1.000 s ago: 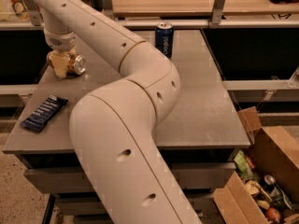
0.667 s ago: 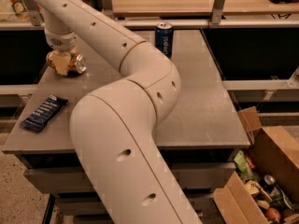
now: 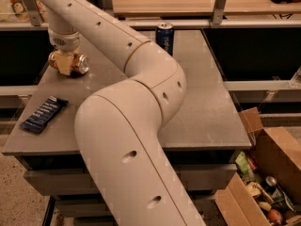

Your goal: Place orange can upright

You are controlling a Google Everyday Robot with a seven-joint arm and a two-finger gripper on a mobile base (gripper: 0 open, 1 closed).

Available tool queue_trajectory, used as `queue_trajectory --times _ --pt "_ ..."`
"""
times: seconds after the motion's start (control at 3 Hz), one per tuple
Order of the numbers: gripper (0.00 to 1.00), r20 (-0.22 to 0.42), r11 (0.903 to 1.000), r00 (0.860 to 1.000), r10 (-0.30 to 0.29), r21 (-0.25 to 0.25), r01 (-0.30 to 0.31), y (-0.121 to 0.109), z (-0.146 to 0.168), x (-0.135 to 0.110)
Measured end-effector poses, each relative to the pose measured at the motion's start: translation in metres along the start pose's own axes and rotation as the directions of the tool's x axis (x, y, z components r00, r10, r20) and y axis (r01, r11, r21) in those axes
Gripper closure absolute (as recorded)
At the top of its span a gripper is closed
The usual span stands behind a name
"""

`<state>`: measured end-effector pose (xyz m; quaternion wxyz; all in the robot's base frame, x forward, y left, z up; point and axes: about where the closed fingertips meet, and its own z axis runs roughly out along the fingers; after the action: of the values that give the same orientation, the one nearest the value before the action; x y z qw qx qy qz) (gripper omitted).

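The orange can (image 3: 79, 64) lies on its side at the far left of the grey table (image 3: 207, 102), its silver end facing right. My gripper (image 3: 66, 64) hangs from the white arm directly over it, and its fingers are closed around the can's body. Only the middle of the can is hidden behind the fingers.
A dark blue soda can (image 3: 164, 38) stands upright at the table's back middle. A dark blue snack bar (image 3: 43, 114) lies near the front left edge. An open cardboard box (image 3: 263, 187) of items sits on the floor at right. A shelf runs behind the table.
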<state>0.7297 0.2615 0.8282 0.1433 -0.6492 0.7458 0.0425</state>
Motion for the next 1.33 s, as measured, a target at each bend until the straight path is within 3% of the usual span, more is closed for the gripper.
queue_trajectory --times 1.0,1.33 --pt "1.0 0.106 0.9994 0.994 0.008 0.032 -0.011 -0.012 -0.055 0.011" --pt "1.0 0.11 0.9994 0.994 0.005 0.033 -0.008 -0.013 -0.063 0.015"
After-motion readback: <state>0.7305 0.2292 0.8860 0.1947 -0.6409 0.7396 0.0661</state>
